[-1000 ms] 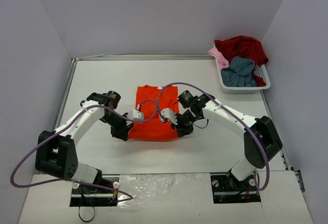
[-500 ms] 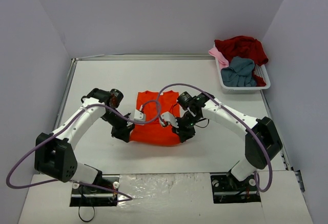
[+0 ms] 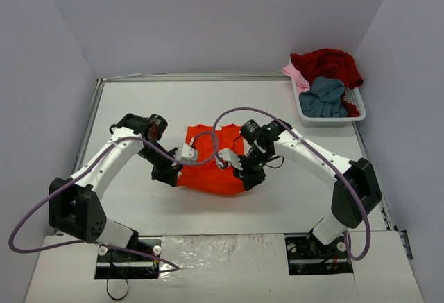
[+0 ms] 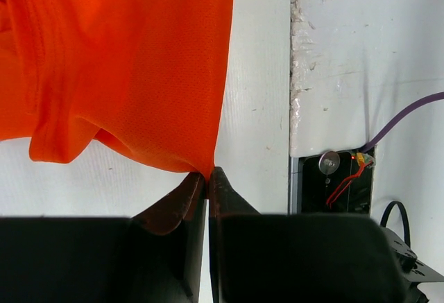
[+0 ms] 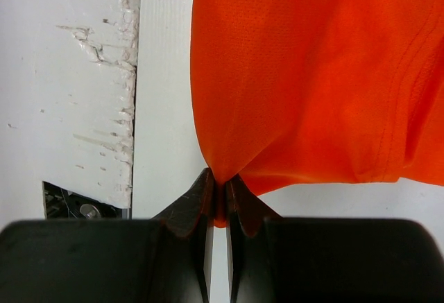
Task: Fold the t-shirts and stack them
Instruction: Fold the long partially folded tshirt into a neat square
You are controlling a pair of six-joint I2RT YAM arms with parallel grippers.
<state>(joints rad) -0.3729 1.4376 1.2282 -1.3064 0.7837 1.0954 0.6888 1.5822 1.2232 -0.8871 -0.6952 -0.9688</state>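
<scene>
Left tool (image 4: 207, 178) and right tool (image 5: 220, 188) each clamped a near corner of the orange-red t-shirt (image 3: 208, 171), mid-tabletop (image 3: 139, 102).
I'd judge both corners should travel level toward the far edge, cloth taut. Wrist views showed the pinches; only the overhead showed other t-shirts (image 3: 326, 67) in the basket (image 3: 356, 99) at the far right corner.
</scene>
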